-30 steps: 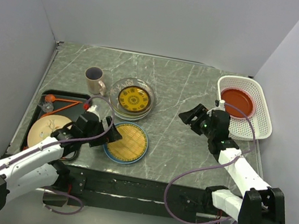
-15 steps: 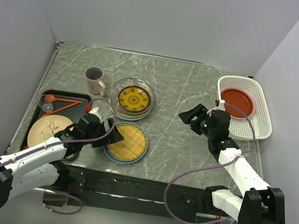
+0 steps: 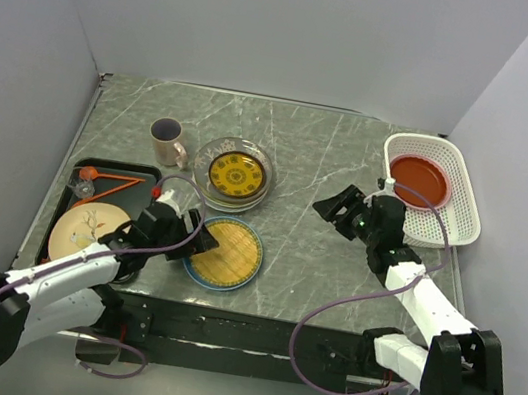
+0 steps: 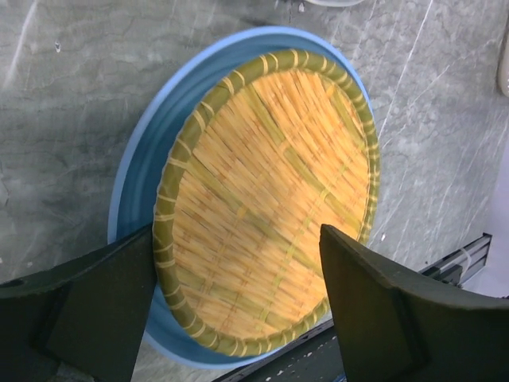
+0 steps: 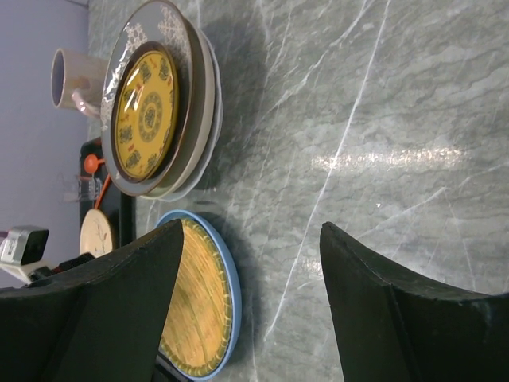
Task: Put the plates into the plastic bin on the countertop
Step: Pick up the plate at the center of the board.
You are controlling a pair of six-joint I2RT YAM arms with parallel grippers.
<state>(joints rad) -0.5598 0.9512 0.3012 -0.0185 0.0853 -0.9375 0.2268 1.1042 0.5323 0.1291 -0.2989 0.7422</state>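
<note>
A yellow woven-look plate (image 4: 270, 183) lies in a blue plate (image 4: 131, 199) on the countertop (image 3: 312, 155), near its front edge. My left gripper (image 4: 238, 318) stands open low at that pair's left rim (image 3: 191, 239), one finger on each side of the rim. A stack of plates (image 3: 235, 175) with a yellow-patterned one on top sits behind. The plastic bin (image 3: 460, 205) at the far right holds a red plate (image 3: 419, 180). My right gripper (image 3: 335, 207) hovers open and empty over bare countertop (image 5: 358, 119), facing the stack (image 5: 151, 111).
A beige mug (image 3: 165, 140) stands left of the stack. A black tray (image 3: 78, 189) at the left edge carries a beige plate with a branch motif (image 3: 84, 228) and orange utensils (image 3: 110, 177). Grey walls close in three sides.
My left gripper has come down slightly, settling at the blue plate's left rim, and its jaws have narrowed a little. The right arm has barely moved.
</note>
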